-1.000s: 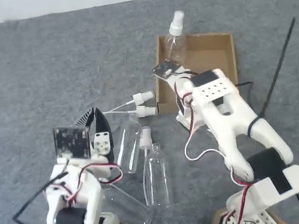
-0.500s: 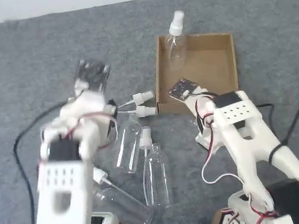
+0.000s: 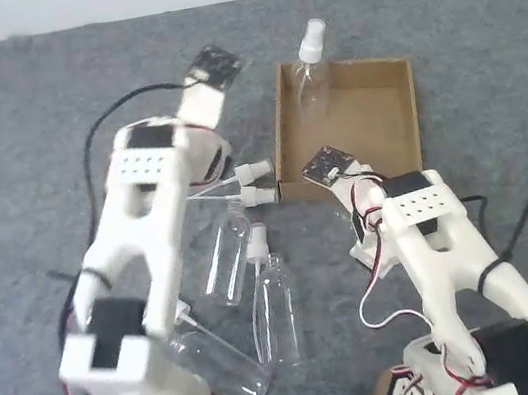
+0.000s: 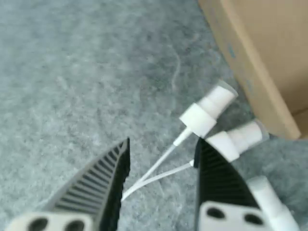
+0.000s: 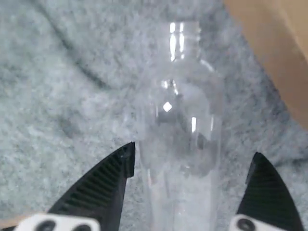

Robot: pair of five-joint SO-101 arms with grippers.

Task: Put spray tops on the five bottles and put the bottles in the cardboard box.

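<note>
Two loose white spray tops (image 4: 208, 113) (image 4: 240, 137) with thin dip tubes lie on the grey carpet beside the cardboard box (image 4: 260, 57). My left gripper (image 4: 162, 144) hovers open just above them, both tubes running between its fingers. My right gripper (image 5: 192, 153) stands open, its fingers either side of a clear uncapped bottle (image 5: 180, 139) lying near the box corner (image 5: 276, 43). In the high view one bottle with a spray top (image 3: 308, 66) stands in the far left corner of the box (image 3: 373, 118). Three more clear bottles (image 3: 228, 252) (image 3: 274, 307) (image 3: 217, 359) lie between the arms.
The left arm (image 3: 151, 191) stretches forward over the carpet to the box's left wall. The right arm (image 3: 420, 222) is bent in front of the box. Black cables trail on the carpet at the left and far right.
The left arm swung from the near left forward to the loose spray tops. The right arm drew back from the box, leaving the capped bottle standing inside.
</note>
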